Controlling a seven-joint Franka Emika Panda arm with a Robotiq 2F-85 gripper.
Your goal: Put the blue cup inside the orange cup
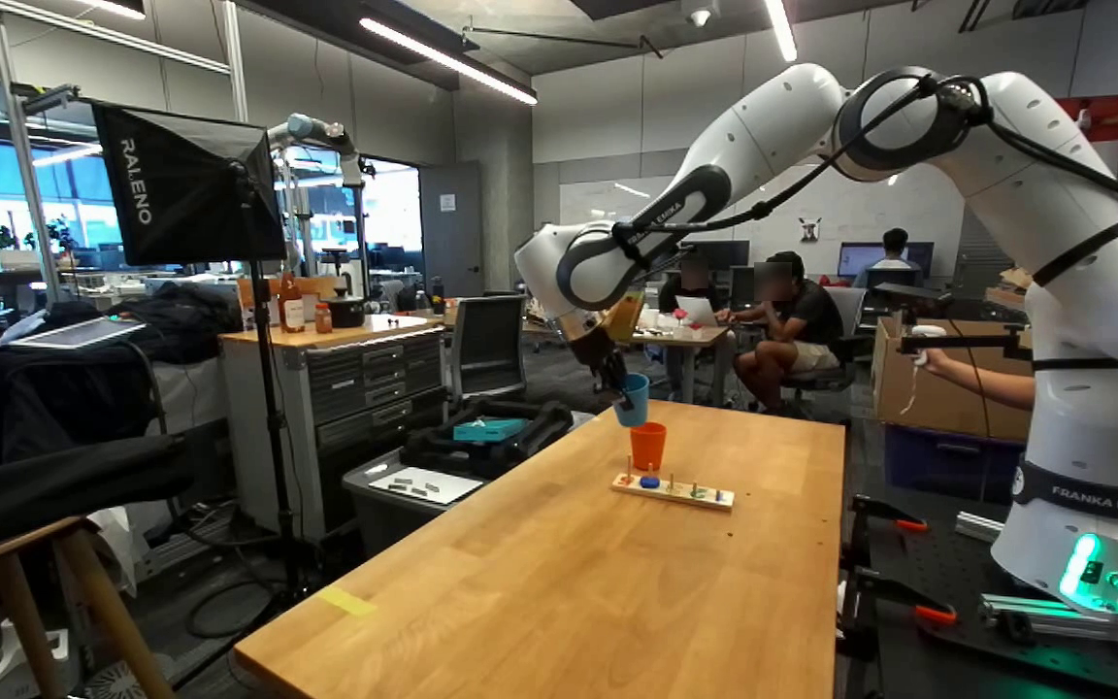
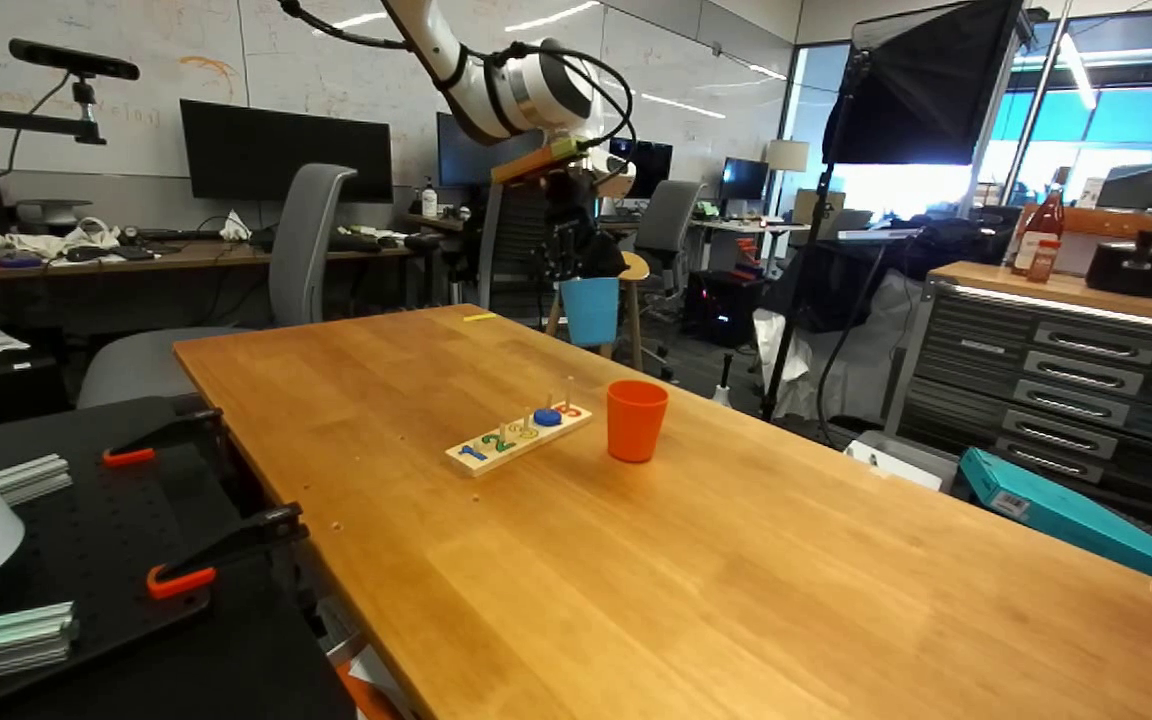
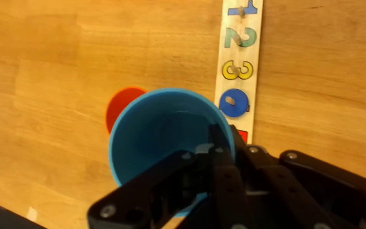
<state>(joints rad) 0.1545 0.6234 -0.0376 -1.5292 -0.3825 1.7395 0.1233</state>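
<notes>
Blue cup [image 3: 167,130] floor, wrist view only

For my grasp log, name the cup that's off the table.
The blue cup: the pincer grips its wall in midair; the orange cup stands on the table.

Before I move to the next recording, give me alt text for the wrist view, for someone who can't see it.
Seen from above, a blue cup pinched at one side by the hand partly hides an orange cup. To the right, a numbered board with a blue disc lies on the wooden table.
</notes>
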